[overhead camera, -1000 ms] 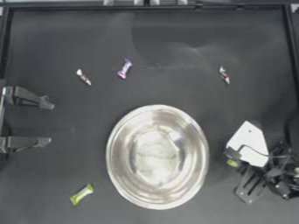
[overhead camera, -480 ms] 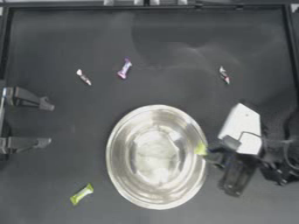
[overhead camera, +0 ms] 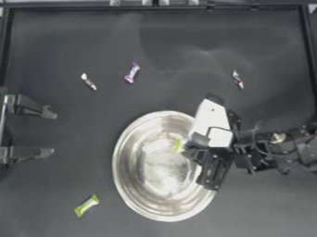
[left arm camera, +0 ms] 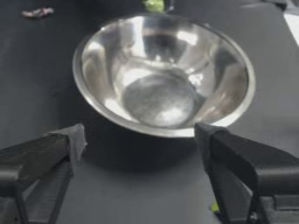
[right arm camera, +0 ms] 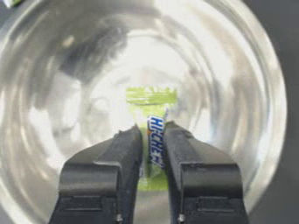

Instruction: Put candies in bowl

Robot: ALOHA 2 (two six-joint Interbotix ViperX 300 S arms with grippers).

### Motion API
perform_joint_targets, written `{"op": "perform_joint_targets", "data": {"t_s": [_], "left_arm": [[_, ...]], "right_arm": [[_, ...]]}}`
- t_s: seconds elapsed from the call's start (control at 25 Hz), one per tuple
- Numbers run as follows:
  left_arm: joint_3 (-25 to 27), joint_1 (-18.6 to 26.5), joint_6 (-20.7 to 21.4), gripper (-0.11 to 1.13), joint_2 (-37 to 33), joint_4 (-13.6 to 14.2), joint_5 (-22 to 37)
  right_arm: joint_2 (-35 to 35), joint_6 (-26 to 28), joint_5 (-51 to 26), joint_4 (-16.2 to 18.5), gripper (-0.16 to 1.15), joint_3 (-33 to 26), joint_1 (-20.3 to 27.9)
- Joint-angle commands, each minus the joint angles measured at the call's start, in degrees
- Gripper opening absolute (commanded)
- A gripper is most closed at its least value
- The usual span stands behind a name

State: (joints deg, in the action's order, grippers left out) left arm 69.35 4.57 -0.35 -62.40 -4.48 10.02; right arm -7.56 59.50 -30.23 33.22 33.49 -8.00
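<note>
A yellow-green candy (right arm camera: 151, 144) is pinched between the narrowed jaws of the right claw (overhead camera: 186, 149), held over the bowl (overhead camera: 133, 194), whose basin lies directly beneath it. The left claw (overhead camera: 44, 132) is parked wide apart at the table (overhead camera: 186, 51) edge.

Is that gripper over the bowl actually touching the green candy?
Touching. The right wrist view shows the right gripper closed on the yellow-green candy, both jaws pressed against its wrapper, held above the inside of the bowl.
</note>
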Motion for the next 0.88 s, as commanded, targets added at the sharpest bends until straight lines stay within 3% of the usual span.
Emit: {"op": "perform_joint_targets", "data": {"t_s": [0.04,0.16,0.24,0.4,0.6,0.88], "left_arm": [[-1.6,0.1,-0.2,1.03,1.2,-0.4,1.1],[-2.0,0.3,-0.2,1.03,1.4,-1.0,3.2],[-2.5,0.4,-0.2,1.03,1.5,-1.6,4.7],[-3.7,0.4,-0.5,1.02,1.8,-2.2,7.6],[-7.6,1.0,-5.5,1.02,4.8,-1.8,15.2],[-12.2,-0.5,-10.6,1.01,10.6,-0.4,20.4]], "right_arm": [[0.1,-2.1,2.2,0.1,0.71,-0.8,0.6],[0.6,-3.1,2.3,0.4,0.97,-1.1,0.8],[0.6,-3.4,2.6,0.9,1.07,-1.4,0.9],[-0.5,-3.6,2.0,1.5,1.01,-1.2,0.9],[-3.3,-3.7,-1.1,1.4,1.01,-0.8,0.5],[-8.9,-3.9,-8.9,2.1,1.01,0.0,-1.4]]}}
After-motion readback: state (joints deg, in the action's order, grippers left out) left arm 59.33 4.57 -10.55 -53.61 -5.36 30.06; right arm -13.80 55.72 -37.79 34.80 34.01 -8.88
